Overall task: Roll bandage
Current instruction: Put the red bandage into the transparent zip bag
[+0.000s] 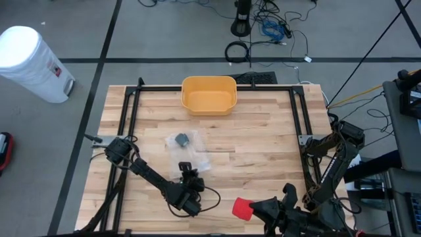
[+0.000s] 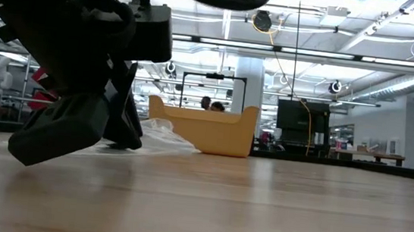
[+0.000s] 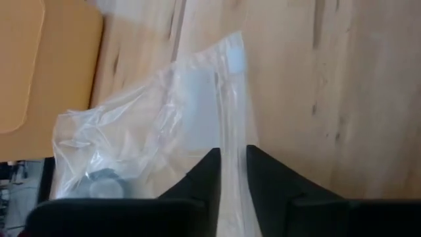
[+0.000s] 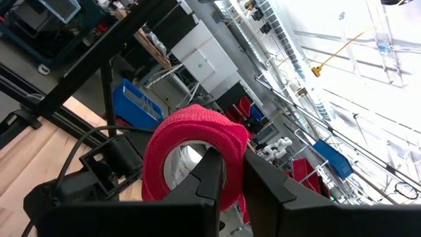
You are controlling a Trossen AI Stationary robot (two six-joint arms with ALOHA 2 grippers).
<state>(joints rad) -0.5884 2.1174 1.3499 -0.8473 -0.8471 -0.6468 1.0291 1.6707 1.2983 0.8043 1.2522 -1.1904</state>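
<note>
One red bandage roll pinched in the right gripper at the table's five o'clock edge, left gripper nearly closed on one clear plastic bag near centre, one yellow bin at twelve o'clock

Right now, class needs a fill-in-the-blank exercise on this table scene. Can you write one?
1. The right tool is shut on a roll of ____ bandage.
2. The left tool is closing on a clear ____ bag.
3. The tub at the table's far edge is ____ in colour.

Missing words: red; plastic; yellow
</note>
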